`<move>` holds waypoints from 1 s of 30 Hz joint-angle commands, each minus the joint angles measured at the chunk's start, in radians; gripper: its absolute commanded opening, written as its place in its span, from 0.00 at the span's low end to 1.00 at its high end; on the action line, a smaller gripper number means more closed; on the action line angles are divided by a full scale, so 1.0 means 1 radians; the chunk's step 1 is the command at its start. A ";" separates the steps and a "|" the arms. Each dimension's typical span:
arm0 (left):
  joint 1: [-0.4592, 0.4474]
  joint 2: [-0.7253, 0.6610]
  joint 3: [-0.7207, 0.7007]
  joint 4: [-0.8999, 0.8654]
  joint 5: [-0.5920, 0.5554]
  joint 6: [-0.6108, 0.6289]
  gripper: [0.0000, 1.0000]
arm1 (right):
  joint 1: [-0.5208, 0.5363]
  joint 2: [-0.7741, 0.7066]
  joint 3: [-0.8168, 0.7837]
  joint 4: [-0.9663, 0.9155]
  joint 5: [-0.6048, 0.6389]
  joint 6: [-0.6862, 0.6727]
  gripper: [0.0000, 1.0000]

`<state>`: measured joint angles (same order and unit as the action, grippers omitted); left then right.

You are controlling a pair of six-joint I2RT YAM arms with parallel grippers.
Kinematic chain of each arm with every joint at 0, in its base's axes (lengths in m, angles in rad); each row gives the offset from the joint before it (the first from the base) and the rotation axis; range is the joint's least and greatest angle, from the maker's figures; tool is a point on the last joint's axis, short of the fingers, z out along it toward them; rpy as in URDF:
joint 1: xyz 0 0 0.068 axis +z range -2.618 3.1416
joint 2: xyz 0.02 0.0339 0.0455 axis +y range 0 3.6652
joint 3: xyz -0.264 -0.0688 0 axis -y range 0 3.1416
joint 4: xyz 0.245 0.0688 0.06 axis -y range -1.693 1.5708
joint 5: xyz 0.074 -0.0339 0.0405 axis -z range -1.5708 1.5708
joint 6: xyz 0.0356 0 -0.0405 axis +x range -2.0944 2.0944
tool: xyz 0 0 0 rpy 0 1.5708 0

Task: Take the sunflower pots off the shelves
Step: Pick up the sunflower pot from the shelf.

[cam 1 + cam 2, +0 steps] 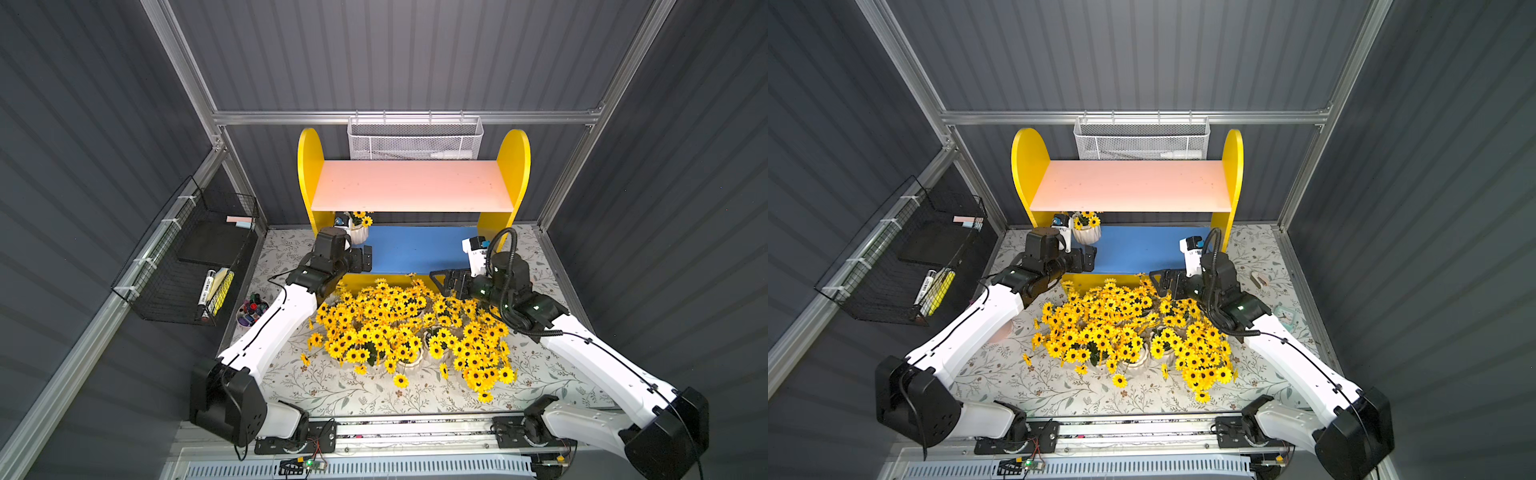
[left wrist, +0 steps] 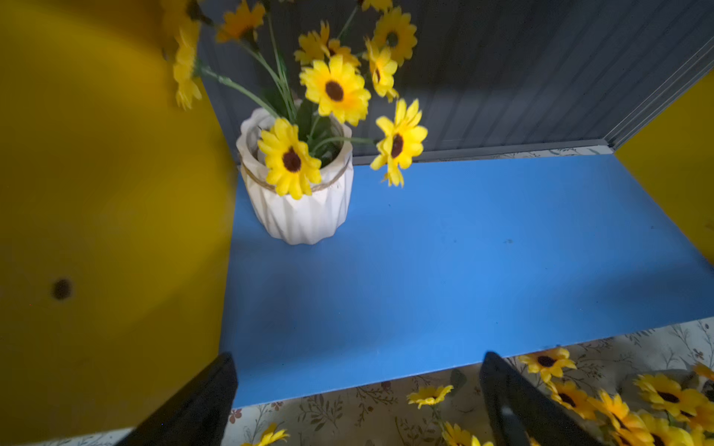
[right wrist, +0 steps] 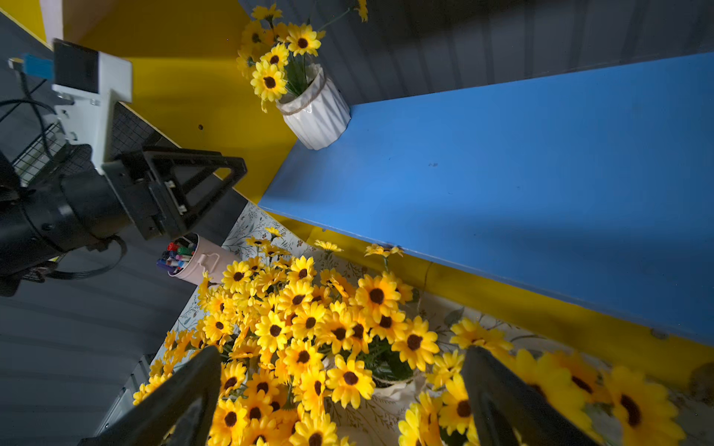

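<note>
Enclosure: dark grey ribbed wall panels [image 1: 395, 54] at back and on both sides, in both top views. Aluminium frame [image 1: 407, 117] runs along panel joints. White mesh basket [image 1: 415, 143] hangs on back rail. Black wire basket [image 1: 187, 266] fixed to left-side rail; holds marker, yellow item, pink notes. Counter [image 1: 332, 390] covered in pale leaf-and-flower print. Pink cup of markers [image 3: 193, 258] near counter's left edge. Slotted white duct [image 1: 374, 467] along front. Light bright, even, from above.

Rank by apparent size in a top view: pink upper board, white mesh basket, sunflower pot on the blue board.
1. pink upper board
2. white mesh basket
3. sunflower pot, partly hidden
</note>
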<state>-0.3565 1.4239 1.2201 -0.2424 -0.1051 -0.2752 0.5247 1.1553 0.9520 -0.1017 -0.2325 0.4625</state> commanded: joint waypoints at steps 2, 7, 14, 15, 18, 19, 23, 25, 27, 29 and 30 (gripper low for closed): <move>-0.001 0.069 0.082 0.023 -0.051 -0.066 0.99 | 0.002 0.020 0.014 0.063 -0.001 -0.013 0.99; -0.001 0.167 0.156 -0.009 -0.135 -0.059 0.99 | 0.002 0.022 0.005 0.070 0.040 -0.034 0.99; -0.001 0.232 0.182 0.037 -0.265 -0.018 0.99 | -0.002 0.045 0.011 0.079 0.047 -0.050 0.99; -0.001 0.244 0.182 0.028 -0.252 -0.013 0.99 | -0.004 0.047 0.012 0.079 0.049 -0.051 0.99; -0.001 0.269 0.212 0.078 -0.239 0.021 0.99 | -0.010 0.052 0.016 0.080 0.043 -0.052 0.99; -0.001 0.275 0.206 0.099 -0.238 0.028 0.99 | -0.012 0.051 0.017 0.082 0.040 -0.054 0.99; -0.001 0.274 0.143 0.196 -0.208 0.055 0.99 | -0.022 0.051 0.015 0.083 0.033 -0.055 0.99; -0.001 0.276 0.137 0.227 -0.209 0.060 0.99 | -0.027 0.084 0.017 0.081 0.030 -0.056 0.99; 0.000 0.297 0.157 0.226 -0.219 0.064 0.99 | -0.037 0.088 0.019 0.081 0.024 -0.055 0.99; -0.001 0.320 0.179 0.216 -0.235 0.061 0.99 | -0.043 0.091 0.020 0.083 0.015 -0.053 0.99; -0.001 0.326 0.182 0.212 -0.248 0.057 0.99 | -0.043 0.091 0.021 0.083 0.013 -0.053 0.99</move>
<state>-0.3565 1.7153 1.3792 -0.0502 -0.3275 -0.2356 0.4892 1.2461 0.9520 -0.0338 -0.2028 0.4179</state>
